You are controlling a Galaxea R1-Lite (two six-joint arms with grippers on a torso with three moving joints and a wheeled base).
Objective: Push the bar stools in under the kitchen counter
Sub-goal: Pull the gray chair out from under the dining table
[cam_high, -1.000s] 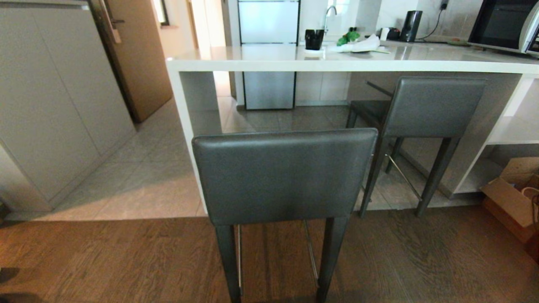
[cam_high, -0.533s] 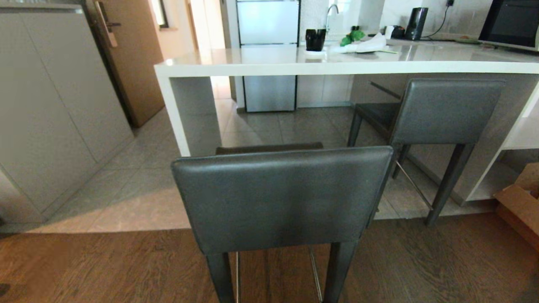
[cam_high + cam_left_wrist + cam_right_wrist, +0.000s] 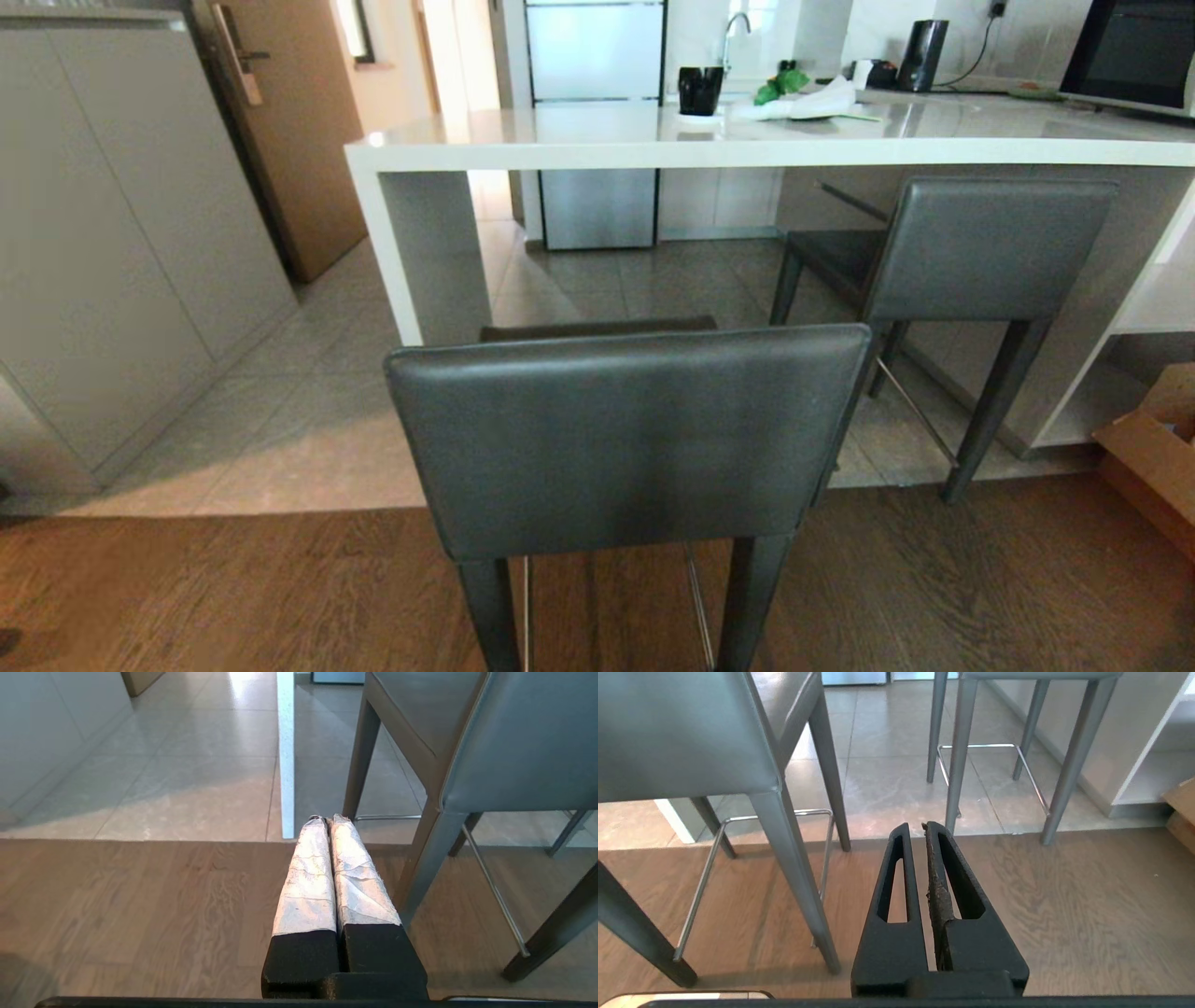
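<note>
You've rolled in closer: the near stool (image 3: 627,439) now fills the lower centre, still out from the worktop (image 3: 747,149). The far stool (image 3: 980,252) sits tucked at right. Left end effector (image 3: 325,820) and right end effector (image 3: 915,827) are both closed, holding nothing.

The left pincer (image 3: 326,820) has black fingers wrapped in crinkly silver tape. The right pincer (image 3: 916,827) is plain black with long triangle holes.
</note>
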